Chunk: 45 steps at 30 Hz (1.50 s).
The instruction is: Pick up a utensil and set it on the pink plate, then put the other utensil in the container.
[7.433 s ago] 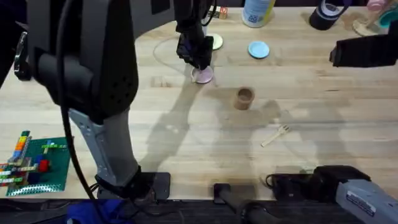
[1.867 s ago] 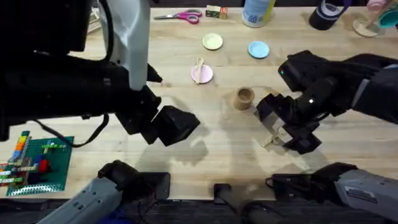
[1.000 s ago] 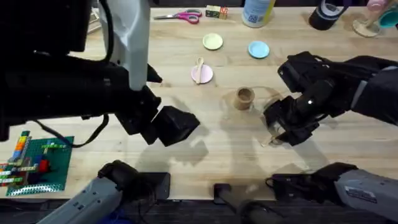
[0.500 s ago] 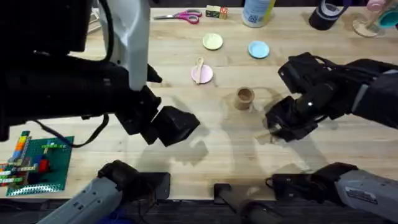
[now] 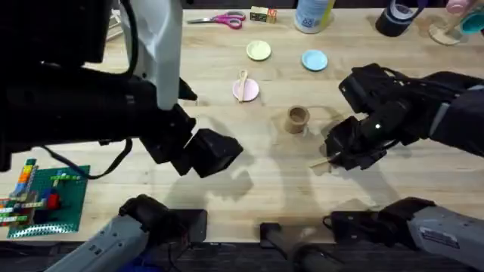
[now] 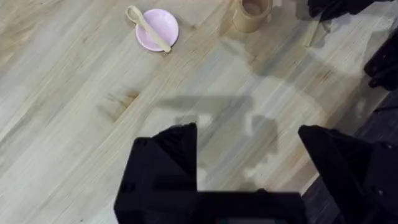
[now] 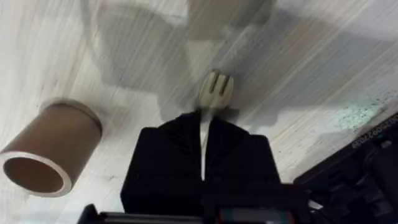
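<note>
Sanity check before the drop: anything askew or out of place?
Nothing stands out. The spoon lies across the pink plate, the container stands upright, and the right gripper pinches the fork.

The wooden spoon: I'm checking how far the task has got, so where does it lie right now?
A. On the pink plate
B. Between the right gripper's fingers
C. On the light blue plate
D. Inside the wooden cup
A: the wooden spoon lies across the pink plate, bowl end past the rim, while the right gripper is shut on the wooden fork beside the wooden cup.
</note>
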{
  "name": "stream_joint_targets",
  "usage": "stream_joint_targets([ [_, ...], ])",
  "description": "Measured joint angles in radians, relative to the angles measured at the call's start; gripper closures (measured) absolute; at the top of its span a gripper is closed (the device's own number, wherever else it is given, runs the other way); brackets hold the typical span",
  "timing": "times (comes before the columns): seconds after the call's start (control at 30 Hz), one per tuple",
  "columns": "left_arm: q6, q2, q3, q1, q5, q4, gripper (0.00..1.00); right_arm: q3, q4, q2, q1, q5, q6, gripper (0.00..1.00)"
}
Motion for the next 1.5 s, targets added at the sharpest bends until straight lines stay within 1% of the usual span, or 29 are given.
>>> stream_joint_targets([
  [0.23,0.000,0.000,0.000,0.000,0.000,-0.002,0.008,0.006,-0.032,-0.008,0.001,0.030,-0.073,0.970],
  [0.3,0.000,0.000,0.000,0.000,0.000,-0.012,0.008,0.027,-0.053,-0.008,0.001,0.046,-0.106,0.970],
  [0.4,0.000,0.000,0.000,0.000,0.000,-0.025,0.008,0.093,-0.088,-0.008,0.001,0.079,-0.175,0.970],
  [0.6,0.000,0.000,0.000,0.000,0.000,-0.030,0.008,0.250,-0.111,-0.009,0.002,0.154,-0.401,0.971],
  [0.73,0.000,0.000,0.000,0.000,0.000,-0.030,0.007,0.310,-0.112,-0.009,0.002,0.179,-0.544,0.971],
  [0.87,0.000,0.000,0.000,0.000,0.000,-0.044,0.007,0.339,-0.104,-0.009,0.001,0.191,-0.619,0.970],
  [0.9,0.000,0.000,0.000,0.000,0.000,-0.058,0.008,0.341,-0.073,-0.009,0.002,0.192,-0.703,0.970],
  [1.1,0.000,0.000,0.000,0.000,0.000,-0.075,0.008,0.341,0.039,-0.009,0.001,0.192,-0.939,0.969],
  [1.17,0.000,0.000,0.000,0.000,0.000,-0.068,0.008,0.341,0.087,-0.009,0.001,0.174,-1.022,0.969],
  [1.23,0.000,0.000,0.000,0.000,0.002,-0.053,0.009,0.341,0.141,-0.009,0.002,0.132,-1.101,0.969],
  [1.37,0.000,0.000,0.000,0.000,0.034,-0.018,0.008,0.341,0.223,-0.009,0.001,0.010,-1.251,0.969],
  [1.5,0.000,0.000,0.000,0.000,0.068,-0.011,0.008,0.341,0.258,-0.009,-0.007,-0.101,-1.366,0.968],
])
